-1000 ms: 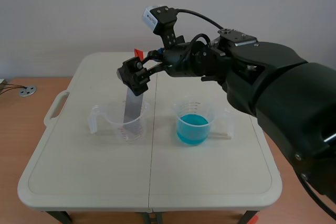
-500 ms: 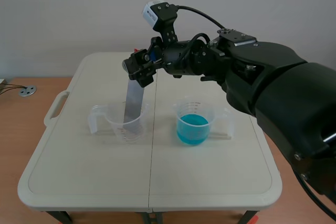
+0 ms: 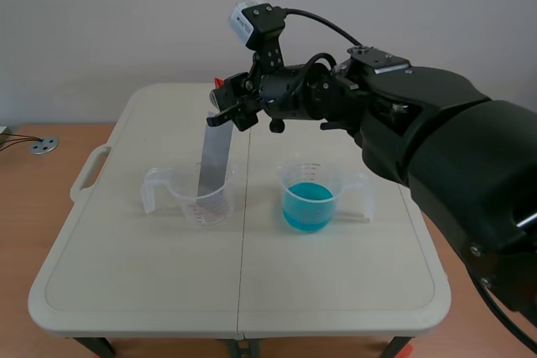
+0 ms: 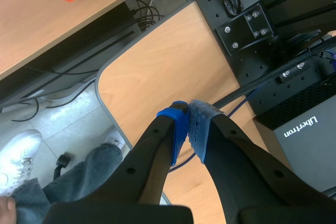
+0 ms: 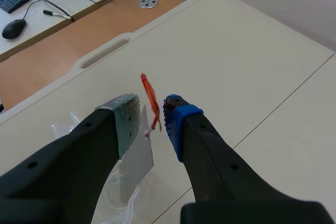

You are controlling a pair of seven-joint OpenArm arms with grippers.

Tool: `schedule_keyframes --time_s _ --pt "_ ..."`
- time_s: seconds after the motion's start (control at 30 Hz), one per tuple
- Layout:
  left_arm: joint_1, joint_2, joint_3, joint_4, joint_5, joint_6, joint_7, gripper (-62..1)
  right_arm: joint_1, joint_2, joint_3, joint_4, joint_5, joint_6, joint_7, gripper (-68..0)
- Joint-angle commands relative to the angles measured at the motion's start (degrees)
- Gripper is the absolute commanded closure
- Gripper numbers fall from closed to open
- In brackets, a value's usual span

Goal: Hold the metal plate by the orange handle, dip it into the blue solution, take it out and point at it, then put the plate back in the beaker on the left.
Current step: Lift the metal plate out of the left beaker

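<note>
**Plate in left beaker, right gripper closing on its handle**

The metal plate (image 3: 214, 159) leans in the clear left beaker (image 3: 200, 200) on the desk (image 3: 126, 274). The right gripper (image 3: 225, 111) is at the plate's top, its fingers nearly shut on either side of the orange handle (image 5: 151, 102) without pressing it. The beaker of blue solution (image 3: 307, 205) stands near the left beaker. The left gripper (image 4: 188, 129) is closed on nothing, above a wooden surface (image 4: 157, 72).

Metal plate (image 3: 214, 157) near-upright in left beaker (image 3: 186, 197), orange handle (image 5: 150, 100) on top; blue solution (image 3: 307, 207) in right beaker.
</note>
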Motion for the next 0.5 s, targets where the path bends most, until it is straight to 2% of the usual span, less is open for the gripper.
schedule_keyframes --time_s 0.0,0.07,0.4,0.47 --pt "0.4 0.2 0.2 0.6 -0.2 -0.2 -0.5 -2.7 1.7 -0.3 0.0 1.3 0.2 0.2 1.1 -6.3" --pt "0.4 0.2 0.2 0.6 -0.2 -0.2 -0.5 -2.7 1.7 -0.3 0.0 1.3 -0.6 0.2 1.1 -1.3" --pt "0.4 0.2 0.2 0.6 -0.2 -0.2 -0.5 -2.7 1.6 -0.3 0.0 1.4 -0.6 0.3 3.4 -1.5" --pt "0.4 0.2 0.2 0.6 -0.2 -0.2 -0.5 -2.7 1.6 -0.3 0.1 1.4 -0.6 1.3 4.5 -1.5"
